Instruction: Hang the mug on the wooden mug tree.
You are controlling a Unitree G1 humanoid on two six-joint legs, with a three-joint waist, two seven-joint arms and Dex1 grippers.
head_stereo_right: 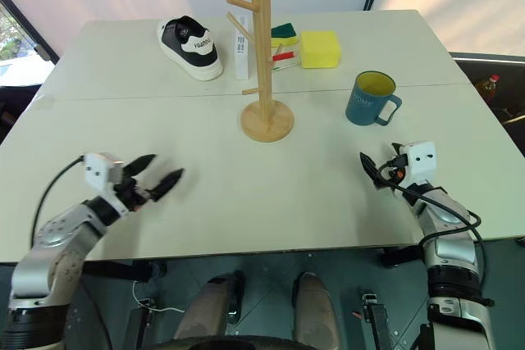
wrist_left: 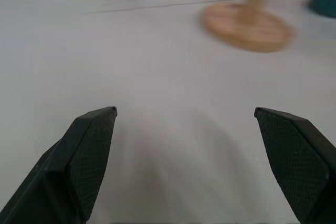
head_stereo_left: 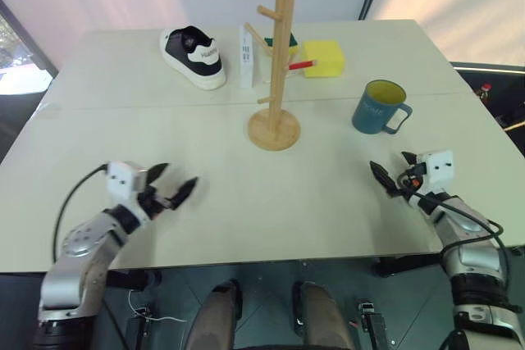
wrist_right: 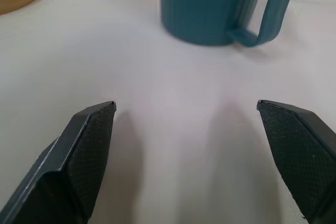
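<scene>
mugs: 1 mug [head_stereo_left: 379, 107] | trees: 1 mug tree [head_stereo_left: 277, 63] | pincers: 2, left pincer [head_stereo_left: 175, 188] apart, right pincer [head_stereo_left: 390, 174] apart, both empty

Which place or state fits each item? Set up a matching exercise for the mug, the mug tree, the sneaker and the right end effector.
Items:
1. mug
2. wooden mug tree
3. sneaker
4. right end effector

Descriptions:
A. far side of the table, left of the post
B. open, empty, facing the mug
C. pegs all bare, mid-table
D. upright on the table, right of the round base

Pairs: 1-D, 2-C, 3-A, 4-B
</scene>
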